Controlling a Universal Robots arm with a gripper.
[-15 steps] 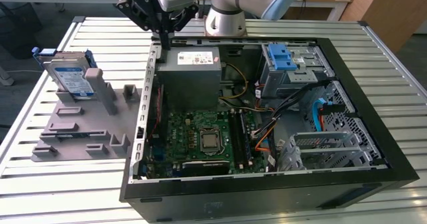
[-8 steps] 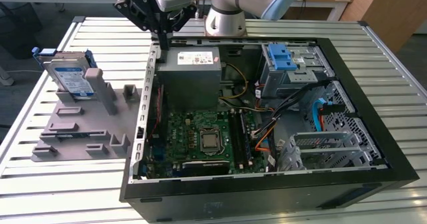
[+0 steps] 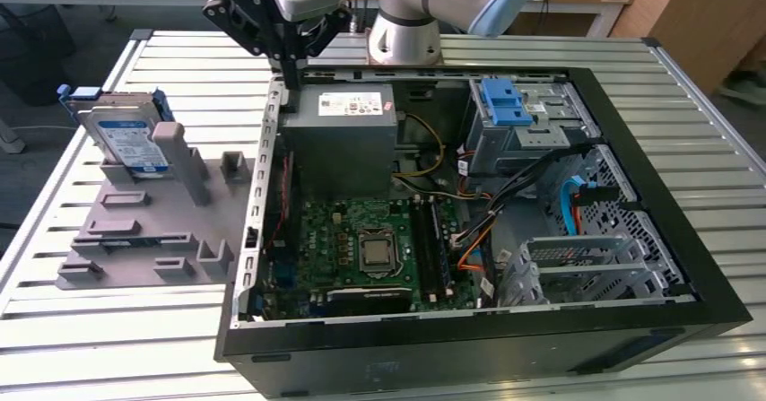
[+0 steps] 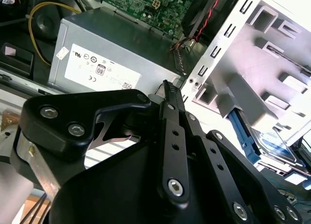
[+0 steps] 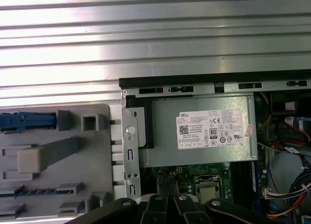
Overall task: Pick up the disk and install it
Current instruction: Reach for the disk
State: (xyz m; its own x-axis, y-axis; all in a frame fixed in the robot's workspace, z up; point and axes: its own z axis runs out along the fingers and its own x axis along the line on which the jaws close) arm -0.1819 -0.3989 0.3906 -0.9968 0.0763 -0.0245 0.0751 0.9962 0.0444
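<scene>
Blue-framed, the disk stands in the grey holder on the desk, well apart from the closed, empty jaws above the computer case rim. They probably need opening wide before descending squarely.

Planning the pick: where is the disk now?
The disk stands on edge in the grey fixture, to the exterior view's left of the open computer case.

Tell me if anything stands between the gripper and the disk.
Nothing visible does. The gripper hangs above the wall of the computer case; the disk stands upright in the grey holder outside that wall, top exposed. A holder post stands close beside it.
</scene>
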